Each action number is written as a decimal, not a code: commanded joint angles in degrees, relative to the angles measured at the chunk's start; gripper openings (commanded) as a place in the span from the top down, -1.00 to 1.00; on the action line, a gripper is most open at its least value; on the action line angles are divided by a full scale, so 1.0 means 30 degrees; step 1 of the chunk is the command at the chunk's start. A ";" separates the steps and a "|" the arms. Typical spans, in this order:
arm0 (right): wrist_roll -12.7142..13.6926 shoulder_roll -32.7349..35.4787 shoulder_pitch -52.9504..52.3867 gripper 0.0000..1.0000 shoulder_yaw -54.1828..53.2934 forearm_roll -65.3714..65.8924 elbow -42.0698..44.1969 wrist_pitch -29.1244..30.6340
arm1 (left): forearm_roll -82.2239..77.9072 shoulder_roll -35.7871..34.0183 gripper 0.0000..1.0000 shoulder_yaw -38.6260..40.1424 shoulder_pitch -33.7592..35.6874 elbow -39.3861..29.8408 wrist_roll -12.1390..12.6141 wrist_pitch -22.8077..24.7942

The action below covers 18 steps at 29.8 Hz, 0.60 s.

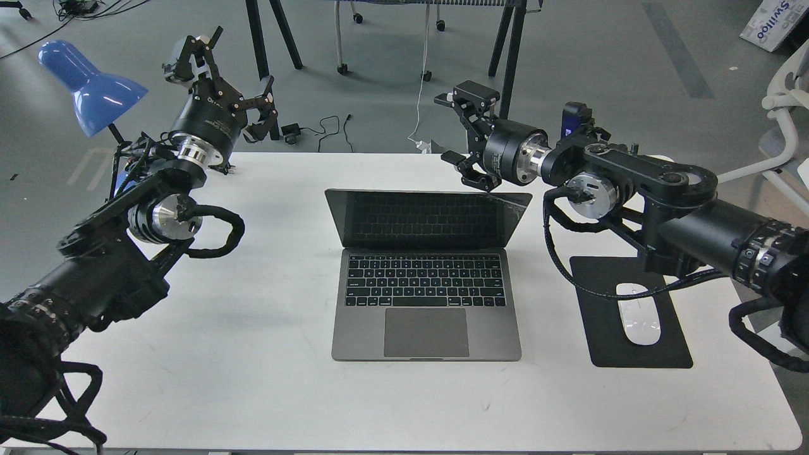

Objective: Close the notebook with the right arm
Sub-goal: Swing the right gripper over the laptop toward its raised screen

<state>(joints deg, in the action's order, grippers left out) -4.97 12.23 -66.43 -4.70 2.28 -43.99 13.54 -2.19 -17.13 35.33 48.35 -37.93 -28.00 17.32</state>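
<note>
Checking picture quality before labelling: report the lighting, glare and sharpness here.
Head view: even, soft overhead light, only faint shadows on the table; the laptop screen is dark with slight reflections; the lamp shade shows glare; everything sharp, with wide-angle bending at the edges.

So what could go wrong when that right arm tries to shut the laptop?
Three risks, as I judge them.
1. The right gripper hangs open behind the top right corner of the notebook; pushing there alone might twist the lid or skid the notebook forward on the smooth table.
2. The right arm's cables droop over the mouse pad, so a swing could drag the white mouse.
3. A fast close might slam the screen.
</note>
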 commanded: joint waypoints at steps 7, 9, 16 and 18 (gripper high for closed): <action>0.0017 0.0552 -0.0005 -1.00 0.0013 0.0030 -0.0777 0.0027 | -0.0002 -0.0001 -1.00 0.0000 -0.0002 0.0017 0.0000 0.0000; 0.0017 0.0581 -0.0005 -1.00 0.0013 0.0147 -0.0806 0.0028 | -0.0002 0.0028 -1.00 0.0000 -0.0002 0.0017 0.0000 0.0000; 0.0397 0.1663 -0.0006 -1.00 0.0100 0.0498 -0.2678 0.0408 | -0.0002 0.0028 -1.00 0.0000 -0.0002 0.0017 0.0000 0.0000; 0.0544 0.1986 -0.0064 -1.00 0.0596 0.0790 -0.3411 0.0408 | -0.0002 0.0028 -1.00 0.0000 -0.0002 0.0017 0.0000 0.0000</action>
<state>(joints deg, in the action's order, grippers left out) -3.93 16.72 -66.48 -4.39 3.77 -51.25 14.69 -2.19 -17.07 35.33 48.34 -37.88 -28.00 17.32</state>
